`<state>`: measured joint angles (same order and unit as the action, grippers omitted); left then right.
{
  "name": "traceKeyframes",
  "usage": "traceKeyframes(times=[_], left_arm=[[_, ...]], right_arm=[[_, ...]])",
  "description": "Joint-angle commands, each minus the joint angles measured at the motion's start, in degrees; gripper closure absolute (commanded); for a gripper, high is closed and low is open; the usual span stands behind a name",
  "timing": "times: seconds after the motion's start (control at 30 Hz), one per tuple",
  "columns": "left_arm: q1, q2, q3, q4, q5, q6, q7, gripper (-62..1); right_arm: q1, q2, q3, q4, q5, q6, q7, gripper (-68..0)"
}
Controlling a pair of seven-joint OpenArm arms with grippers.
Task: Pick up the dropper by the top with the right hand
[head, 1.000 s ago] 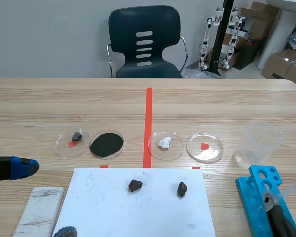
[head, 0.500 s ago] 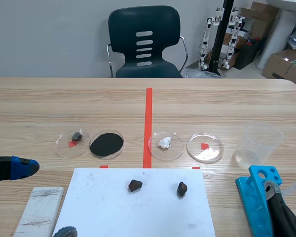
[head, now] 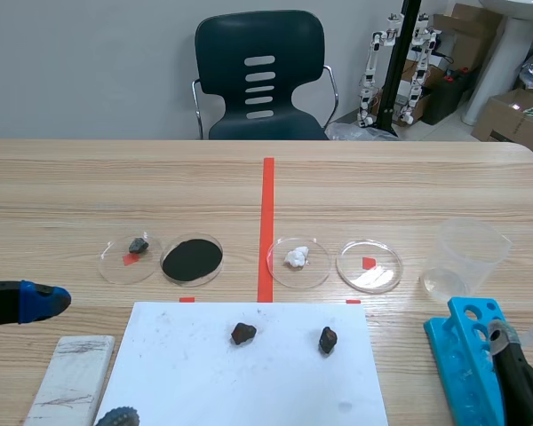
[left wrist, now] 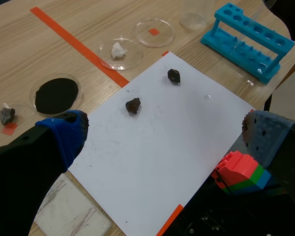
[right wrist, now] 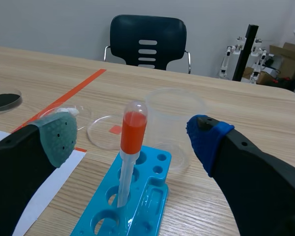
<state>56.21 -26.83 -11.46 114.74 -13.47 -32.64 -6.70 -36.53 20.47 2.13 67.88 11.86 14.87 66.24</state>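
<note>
Right pincer sits low at the near right corner of the pale wood-grain table, at the blue rack. Left pincer hangs at the left edge. A dark chair and a grey wall stand beyond the far edge. From the left wrist, that pincer gapes wide, empty, over white paper. From the right wrist, the fingers spread wide, gripping nothing, with the dropper upright in the rack between them.
</note>
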Motion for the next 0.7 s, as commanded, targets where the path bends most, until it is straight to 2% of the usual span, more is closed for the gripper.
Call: traceKeyframes(times=[0.0,0.13,0.53,0.67], left_arm=[[0.1,0.1,-0.1,0.4,-0.6,0.1,-0.8,-62.3],[0.1,0.1,-0.1,0.4,-0.6,0.1,-0.8,-62.3],[0.1,0.1,-0.1,0.4,-0.6,0.1,-0.8,-62.3],[0.1,0.1,-0.1,0.4,-0.6,0.1,-0.8,-62.3]], right_arm=[[0.1,0.5,0.4,0.8,0.2,0.2,2.0,-42.2],[-0.5,0.5,0.4,0.8,-0.9,0.2,3.6,-39.2],[-1.3,0.5,0.4,0.8,-0.9,-0.2,3.5,-27.3],[-1.3,0.5,0.4,0.8,-0.7,-0.5,3.3,-25.8]])
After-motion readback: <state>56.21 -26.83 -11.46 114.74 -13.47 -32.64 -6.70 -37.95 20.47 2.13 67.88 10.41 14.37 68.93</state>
